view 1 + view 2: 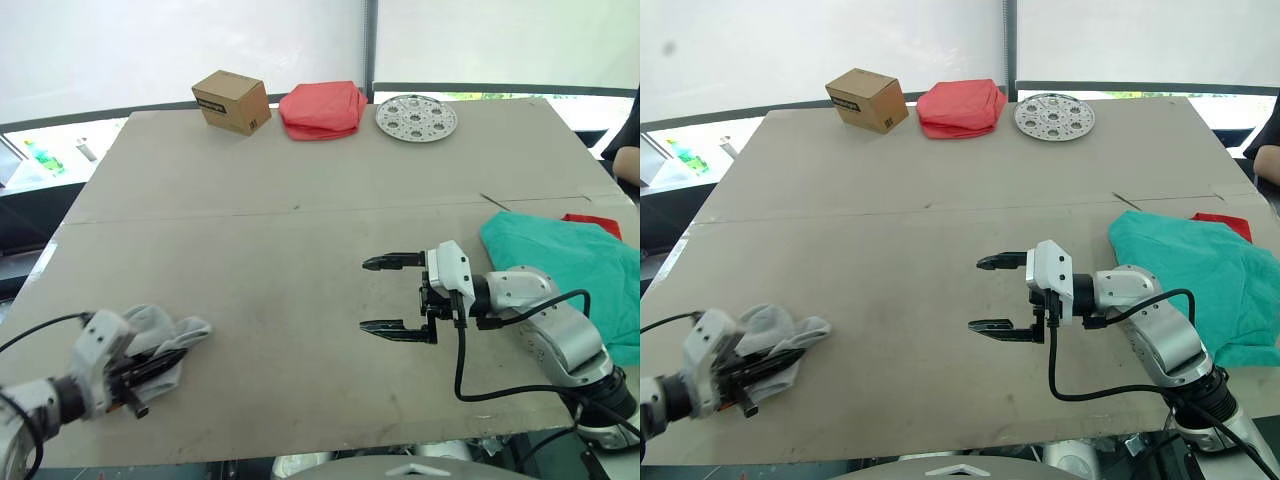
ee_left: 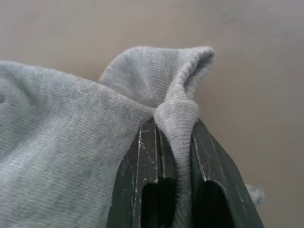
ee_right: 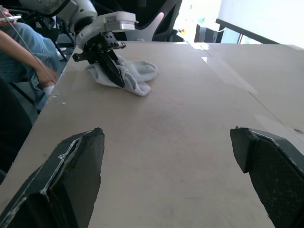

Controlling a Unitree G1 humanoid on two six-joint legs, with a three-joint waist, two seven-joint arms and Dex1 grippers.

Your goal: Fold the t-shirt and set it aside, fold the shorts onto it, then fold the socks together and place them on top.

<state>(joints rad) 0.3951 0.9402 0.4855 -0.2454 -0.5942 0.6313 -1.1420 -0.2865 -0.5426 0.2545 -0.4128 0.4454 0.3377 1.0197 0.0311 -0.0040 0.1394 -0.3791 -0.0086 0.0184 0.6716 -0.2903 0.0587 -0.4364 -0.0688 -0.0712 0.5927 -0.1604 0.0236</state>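
Observation:
The grey socks (image 1: 165, 335) lie bunched near the table's front left corner. My left gripper (image 1: 172, 358) is shut on a fold of them, and the left wrist view shows the knit pinched between its fingers (image 2: 142, 156). My right gripper (image 1: 365, 294) hovers open and empty over the middle front of the table, pointing left toward the socks (image 3: 130, 73). The teal shorts (image 1: 560, 265) lie spread at the right edge, behind my right arm. A corner of the red t-shirt (image 1: 592, 224) pokes out from under them.
At the table's back edge stand a cardboard box (image 1: 232, 100), a folded salmon-pink cloth (image 1: 322, 108) and a round perforated metal plate (image 1: 416, 117). A seam (image 1: 300, 210) crosses the table. A person's leg (image 3: 21, 42) shows beyond the left side.

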